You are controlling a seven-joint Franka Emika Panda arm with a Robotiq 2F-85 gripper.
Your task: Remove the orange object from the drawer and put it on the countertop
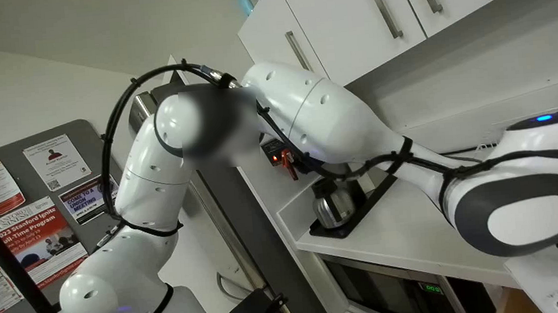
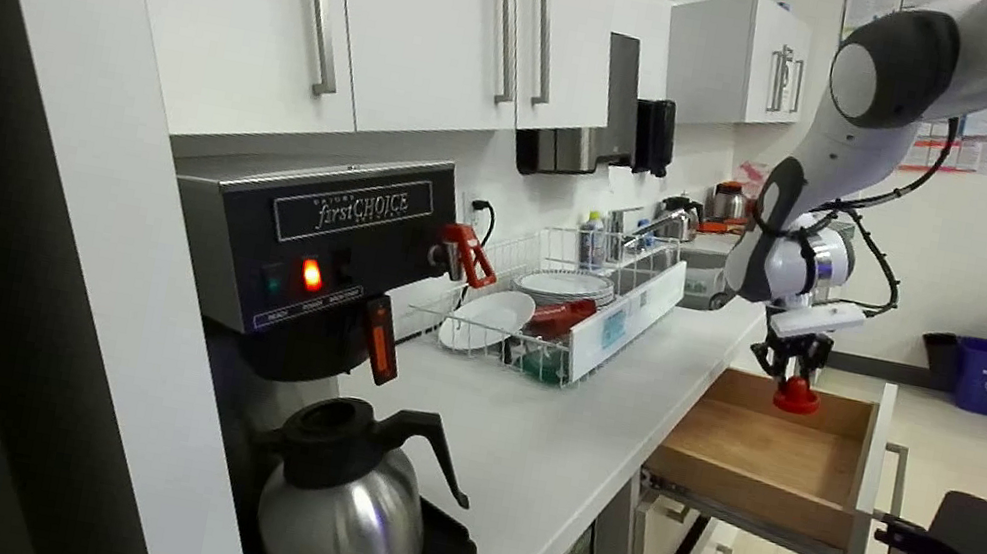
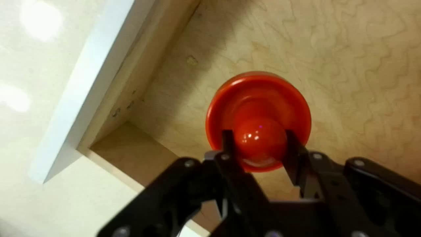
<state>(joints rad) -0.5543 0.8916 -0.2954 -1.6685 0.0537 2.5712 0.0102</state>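
While the gripper (image 3: 260, 140) is clamped on the round top of the orange object (image 2: 797, 400), the object hangs above the bottom of the pulled-out drawer (image 2: 757, 451). Beside the drawer runs the white countertop (image 2: 558, 431), where a coffee pot (image 2: 341, 535) stands on a black tray (image 2: 451, 549).

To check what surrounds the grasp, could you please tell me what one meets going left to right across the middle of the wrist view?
Pale floor, white drawer front, drawer's wooden inner wall, red-orange object held between the jaws.
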